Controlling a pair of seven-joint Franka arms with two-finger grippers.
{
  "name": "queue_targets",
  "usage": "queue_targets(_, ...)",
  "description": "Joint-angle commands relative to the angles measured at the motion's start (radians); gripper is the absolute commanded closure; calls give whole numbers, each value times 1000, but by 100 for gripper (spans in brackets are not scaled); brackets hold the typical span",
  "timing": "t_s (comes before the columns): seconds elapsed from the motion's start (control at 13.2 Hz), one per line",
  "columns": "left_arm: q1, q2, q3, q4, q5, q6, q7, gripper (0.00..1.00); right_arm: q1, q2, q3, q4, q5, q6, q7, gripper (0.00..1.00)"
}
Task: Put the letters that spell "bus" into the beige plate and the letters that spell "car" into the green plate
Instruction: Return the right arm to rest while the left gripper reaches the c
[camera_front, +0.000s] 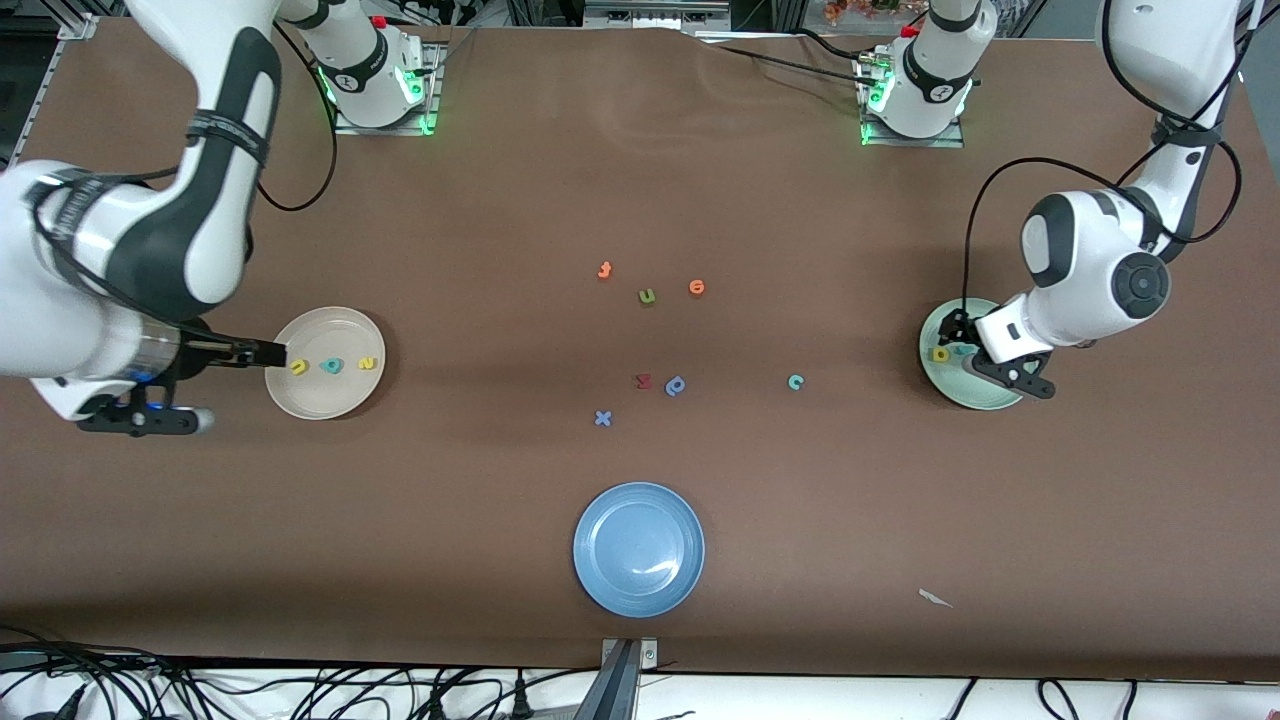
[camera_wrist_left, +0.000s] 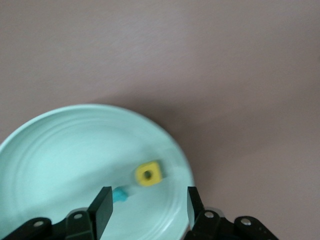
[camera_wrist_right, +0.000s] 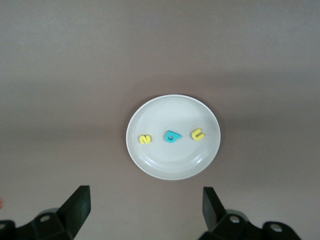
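The beige plate (camera_front: 325, 400) (camera_wrist_right: 172, 165) holds a yellow "u" (camera_front: 299, 368) (camera_wrist_right: 197, 134), a teal "b" (camera_front: 331, 366) (camera_wrist_right: 172, 136) and a yellow "z" (camera_front: 367, 363) (camera_wrist_right: 145, 139). My right gripper (camera_front: 270, 352) (camera_wrist_right: 145, 205) hangs open and empty by that plate's rim. In the green plate (camera_front: 975, 392) (camera_wrist_left: 60, 150) lie a yellow "a" (camera_front: 940, 353) (camera_wrist_left: 149, 174) and a teal "r" (camera_front: 962, 350) (camera_wrist_left: 120, 194). My left gripper (camera_front: 958, 335) (camera_wrist_left: 148, 207) is open just over them, the "r" beside one finger. A teal "c" (camera_front: 795, 381) lies on the table between the middle and the green plate.
Mid-table lie two orange letters (camera_front: 604, 270) (camera_front: 697, 287), an olive "u" (camera_front: 646, 296), a red letter (camera_front: 643, 381), a blue "p" (camera_front: 676, 385) and a blue "x" (camera_front: 602, 418). A blue plate (camera_front: 638, 590) sits nearer the front camera. A white scrap (camera_front: 935, 598) lies near the front edge.
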Motion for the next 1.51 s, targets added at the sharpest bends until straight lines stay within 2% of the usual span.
queue_targets(0.0, -44, 39, -65, 56, -50, -3, -150, 32, -112, 17, 21, 136, 40, -105, -17, 1)
queue_targets(0.23, -133, 111, -68, 137, -53, 3, -290, 30, -226, 17, 119, 225, 65, -139, -19, 1)
queue_targets(0.3, -159, 120, -68, 148, -52, 6, -299, 15, -272, 20, 154, 253, 66, -156, -19, 1)
queue_targets(0.38, -162, 123, -64, 148, -53, 6, -284, 0, -334, 20, 213, 283, 65, -165, -16, 1)
queue_targets(0.6, -168, 131, -45, 164, -62, 6, -195, 0, -520, 15, 448, 383, 10, -208, 66, 1)
queue_targets(0.75, -196, 155, -45, 209, -94, 6, -198, 5, -574, -1, 591, 428, -138, -197, 90, 1)
queue_targets(0.83, -211, 171, -45, 237, -98, 6, -199, 7, -618, -18, 686, 438, -226, -196, 93, 1)
queue_targets(0.91, -233, 195, -45, 274, -98, 6, -225, 8, -692, -47, 837, 437, -336, -177, 94, 1)
queue_targets(1.06, -292, 250, -44, 334, -93, 6, -322, 8, -819, -119, 1142, 419, -615, -133, 143, 2)
queue_targets(1.13, -312, 275, -44, 352, -90, 6, -371, 8, -850, -144, 1224, 388, -685, -102, 153, 2)
queue_targets(1.28, -343, 300, -22, 365, -85, 32, -393, 8, -850, -207, 1228, 286, -682, -24, 154, 2)
queue_targets(1.43, -354, 309, -10, 362, -82, 37, -391, 7, -843, -326, 1219, 88, -681, 118, 154, 2)
